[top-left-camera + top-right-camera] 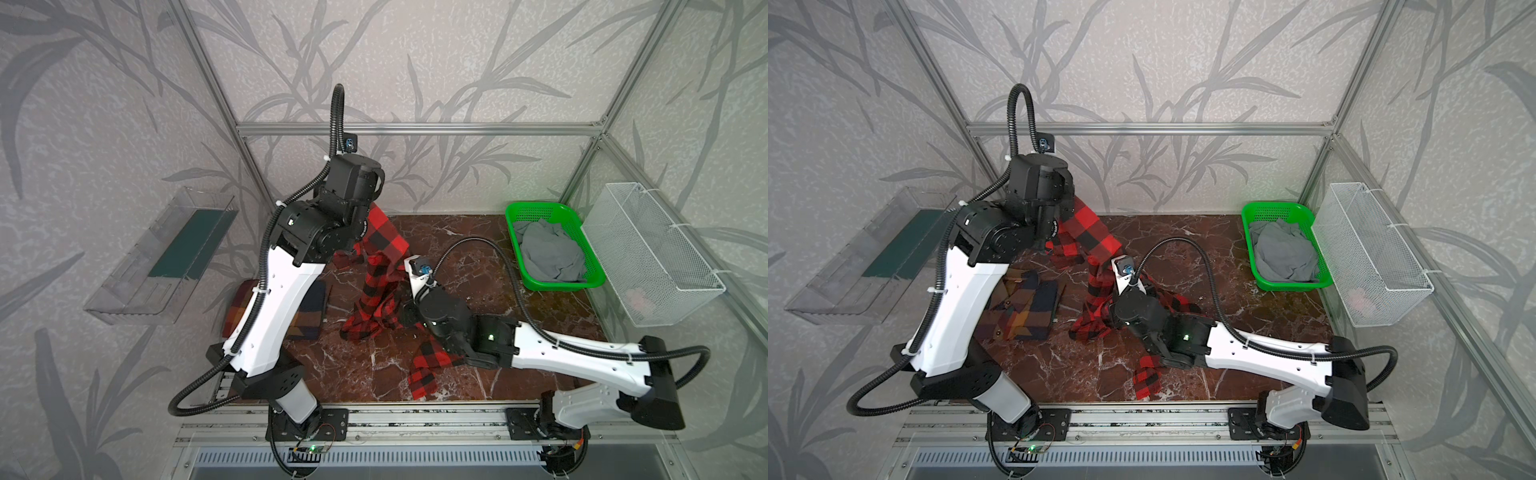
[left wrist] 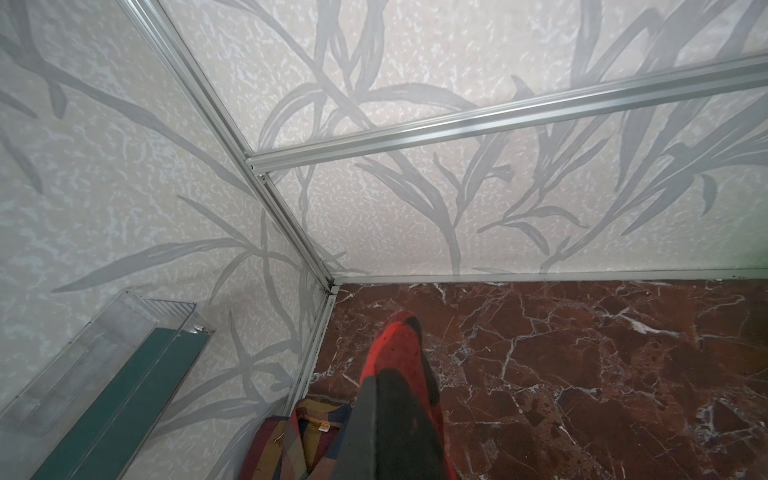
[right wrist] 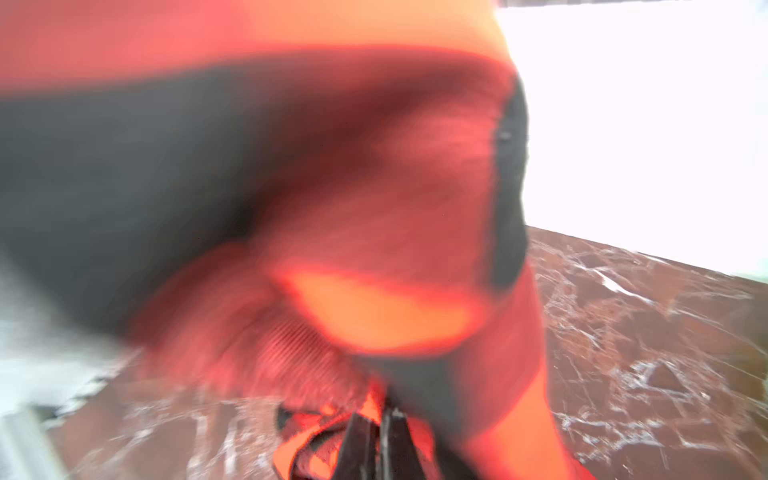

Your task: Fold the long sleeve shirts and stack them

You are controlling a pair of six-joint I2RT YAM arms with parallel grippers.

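Two shirts: red-check half-aloft, plaid flat.

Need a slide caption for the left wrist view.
Lifted red-and-black shirt dangles over the marble table, folded plaid shirt lying nearby.

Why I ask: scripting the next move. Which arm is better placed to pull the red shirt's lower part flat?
Likely right: right gripper is shut on the red-and-black flannel shirt near the table; left gripper holds it high.

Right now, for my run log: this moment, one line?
left claw: shut on red shirt, raised | right claw: shut on red shirt | plaid shirt: folded
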